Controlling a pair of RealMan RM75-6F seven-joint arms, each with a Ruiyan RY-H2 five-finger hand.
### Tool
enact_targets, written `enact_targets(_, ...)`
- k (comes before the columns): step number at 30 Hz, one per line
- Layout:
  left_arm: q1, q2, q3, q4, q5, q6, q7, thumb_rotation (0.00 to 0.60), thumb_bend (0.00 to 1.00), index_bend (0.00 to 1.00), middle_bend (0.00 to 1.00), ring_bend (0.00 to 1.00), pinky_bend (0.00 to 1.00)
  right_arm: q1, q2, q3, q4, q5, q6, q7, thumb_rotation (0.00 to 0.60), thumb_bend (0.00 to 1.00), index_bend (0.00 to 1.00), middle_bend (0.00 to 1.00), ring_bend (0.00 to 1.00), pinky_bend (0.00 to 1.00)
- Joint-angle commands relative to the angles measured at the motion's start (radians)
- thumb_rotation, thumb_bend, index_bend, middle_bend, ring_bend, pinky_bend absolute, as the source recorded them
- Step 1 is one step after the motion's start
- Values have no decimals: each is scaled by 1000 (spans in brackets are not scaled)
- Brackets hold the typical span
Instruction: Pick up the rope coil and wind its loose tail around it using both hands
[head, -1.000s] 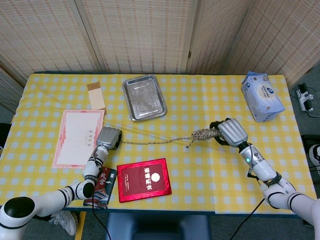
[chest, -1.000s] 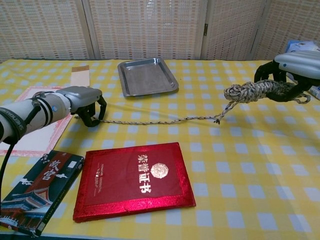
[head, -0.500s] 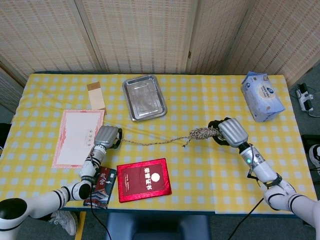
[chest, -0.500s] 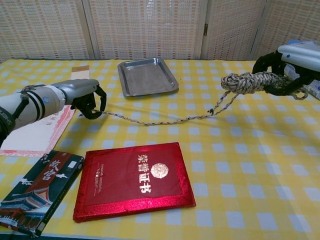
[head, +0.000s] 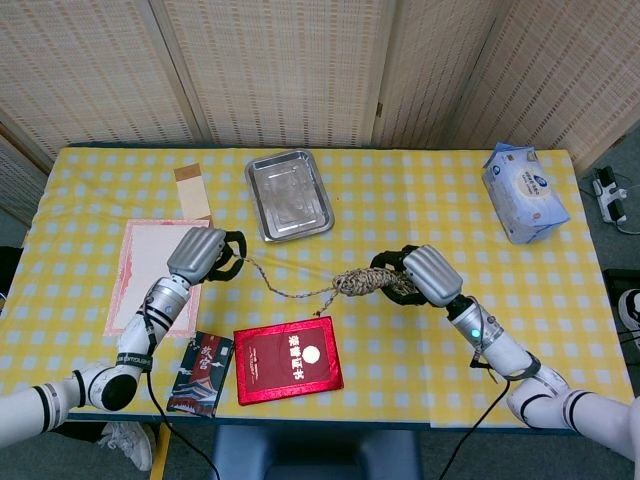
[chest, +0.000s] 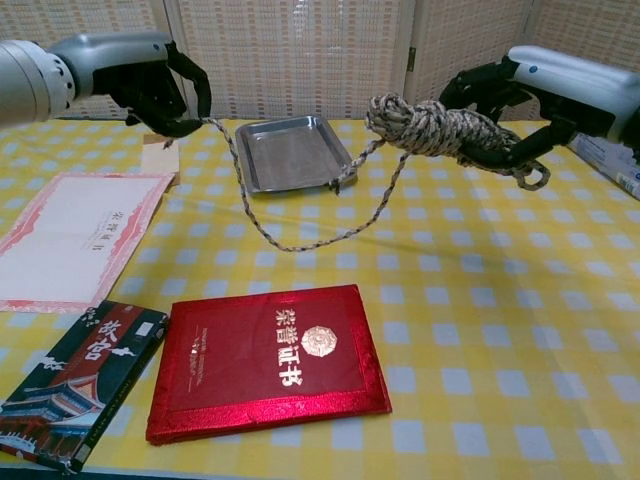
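Observation:
A speckled tan rope coil (head: 365, 281) (chest: 430, 128) is held in the air by my right hand (head: 420, 274) (chest: 530, 100), whose fingers wrap its right end. The loose tail (head: 290, 292) (chest: 300, 235) sags from the coil in a slack loop and rises to my left hand (head: 200, 255) (chest: 150, 85), which pinches the tail's end high above the table. Both hands are well off the yellow checked tablecloth (head: 400, 200). The tail hangs free between them, not wound on the coil.
A metal tray (head: 288, 194) (chest: 295, 152) lies behind the rope. A red booklet (head: 288, 359) (chest: 270, 360) and a dark pamphlet (head: 203, 372) (chest: 70, 382) lie at the front, a pink-edged certificate (head: 158, 273) at left, a tissue pack (head: 523, 191) at far right.
Both hands rose higher over the table. The right hand carried the coil left toward the middle, and the left hand lifted the tail's end, so the rope now hangs in a slack loop.

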Motion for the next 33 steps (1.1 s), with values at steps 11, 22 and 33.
enact_targets(11, -100, 110, -70, -229, -132, 63, 133, 600, 517, 631, 983, 909, 811, 73, -88, 42, -114, 30, -74, -53, 600, 530, 801, 604, 679, 538)
enact_targets(22, -178, 99, -76, -348, -179, 145, 229, 600, 516, 631, 983, 909, 811, 101, -156, 106, -179, 169, -159, -134, 600, 535, 816, 619, 690, 566)
enact_targets(33, -172, 96, -25, -391, -163, 171, 213, 600, 517, 631, 983, 908, 811, 75, -300, 248, -209, 393, -80, -264, 600, 542, 835, 643, 719, 616)
